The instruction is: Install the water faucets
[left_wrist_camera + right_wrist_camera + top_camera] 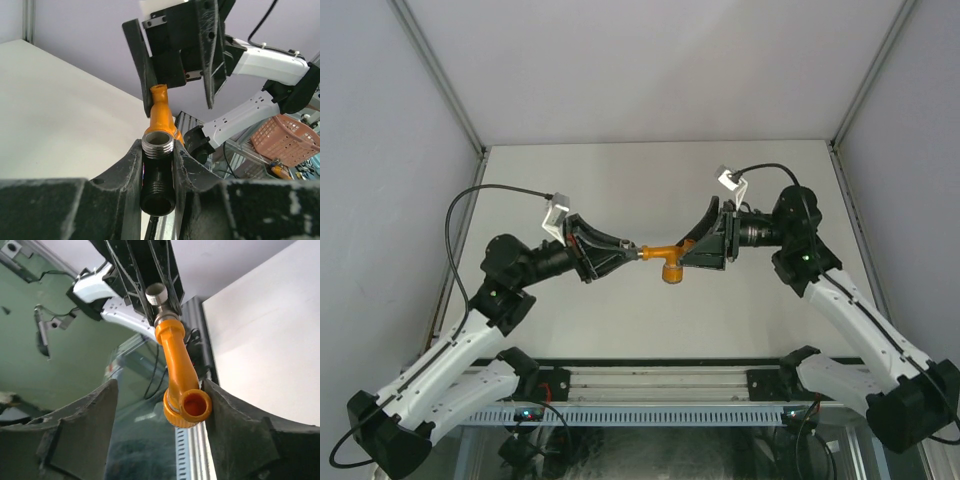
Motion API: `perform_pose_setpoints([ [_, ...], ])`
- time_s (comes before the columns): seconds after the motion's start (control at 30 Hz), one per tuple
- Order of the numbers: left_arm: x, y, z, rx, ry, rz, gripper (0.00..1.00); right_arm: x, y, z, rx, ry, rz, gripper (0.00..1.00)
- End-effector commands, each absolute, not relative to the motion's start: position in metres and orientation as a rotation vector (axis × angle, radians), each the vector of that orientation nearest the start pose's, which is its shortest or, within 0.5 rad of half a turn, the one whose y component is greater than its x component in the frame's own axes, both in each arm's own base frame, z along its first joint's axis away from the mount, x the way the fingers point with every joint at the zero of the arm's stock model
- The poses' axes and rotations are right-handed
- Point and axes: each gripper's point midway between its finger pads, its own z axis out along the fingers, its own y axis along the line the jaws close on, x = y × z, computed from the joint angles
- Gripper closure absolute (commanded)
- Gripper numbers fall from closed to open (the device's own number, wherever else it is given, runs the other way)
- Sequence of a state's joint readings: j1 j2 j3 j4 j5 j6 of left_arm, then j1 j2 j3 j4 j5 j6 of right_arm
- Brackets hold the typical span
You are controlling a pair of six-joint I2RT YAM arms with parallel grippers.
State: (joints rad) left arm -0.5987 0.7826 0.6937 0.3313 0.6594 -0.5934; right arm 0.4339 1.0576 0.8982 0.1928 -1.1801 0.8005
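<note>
tap (665,256) long axis left-right, branch toward near edge | left gripper (632,253) clamps pipe fitting (158,141) | right gripper (688,250) apart

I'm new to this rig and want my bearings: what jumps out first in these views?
Mid-air above the white table, the two arms meet at a small orange tap. The left gripper clamps the grey threaded metal fitting at its end; the right gripper stands open around its other end.

A white table (620,190) stands between pale grey walls (370,130) with aluminium corner posts (438,75); a pink plastic basket (292,137) sits beyond its edge.
</note>
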Motion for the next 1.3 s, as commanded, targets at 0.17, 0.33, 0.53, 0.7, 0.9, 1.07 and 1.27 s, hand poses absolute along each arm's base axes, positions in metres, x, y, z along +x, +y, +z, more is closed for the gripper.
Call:
perform_pose_setpoints([
  [0.17,0.158,-0.258,0.389,0.519,1.368,-1.490,1.00,0.217,0.227,0.361,-0.706,1.451,1.012,0.24],
  [0.33,0.158,-0.256,0.394,0.444,1.382,-1.548,1.00,0.231,0.201,0.364,-0.804,1.232,0.633,0.24],
  [0.53,0.169,-0.245,0.397,0.279,1.452,-1.600,1.00,0.196,0.194,0.362,-1.192,0.749,0.132,0.18],
  [0.7,0.165,-0.239,0.407,0.204,1.454,-1.712,1.00,0.201,0.187,0.360,-1.284,0.634,-0.153,0.18],
  [0.9,0.160,-0.239,0.415,0.192,1.464,-1.752,1.00,0.207,0.210,0.367,-1.318,0.535,-0.406,0.16],
  [1.07,0.163,-0.239,0.410,0.150,1.492,-1.776,1.00,0.204,0.235,0.372,-1.337,0.438,-0.440,0.15],
  [1.27,0.168,-0.240,0.402,0.101,1.511,-1.784,1.00,0.196,0.261,0.378,-1.338,0.326,-0.431,0.16],
])
